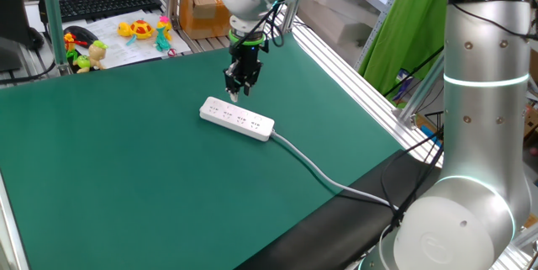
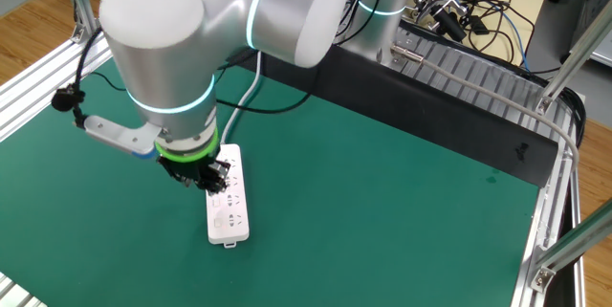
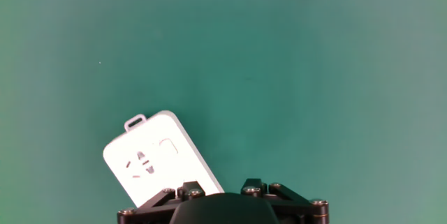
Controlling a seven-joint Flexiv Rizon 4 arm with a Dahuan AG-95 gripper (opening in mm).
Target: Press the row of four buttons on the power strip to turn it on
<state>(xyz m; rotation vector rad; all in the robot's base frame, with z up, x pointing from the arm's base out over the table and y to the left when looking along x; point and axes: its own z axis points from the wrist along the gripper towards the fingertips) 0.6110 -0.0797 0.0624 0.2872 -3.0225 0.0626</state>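
Power strip point(image 3: 157, 158) cut off at lower frame by end effector point(image 1: 234, 93), grip state unclear; green desk point(image 1: 126, 186).

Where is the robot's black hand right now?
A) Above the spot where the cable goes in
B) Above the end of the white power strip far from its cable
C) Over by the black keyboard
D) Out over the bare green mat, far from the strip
B: the gripper hangs over the end of the power strip opposite the cable, which leaves from the other end.
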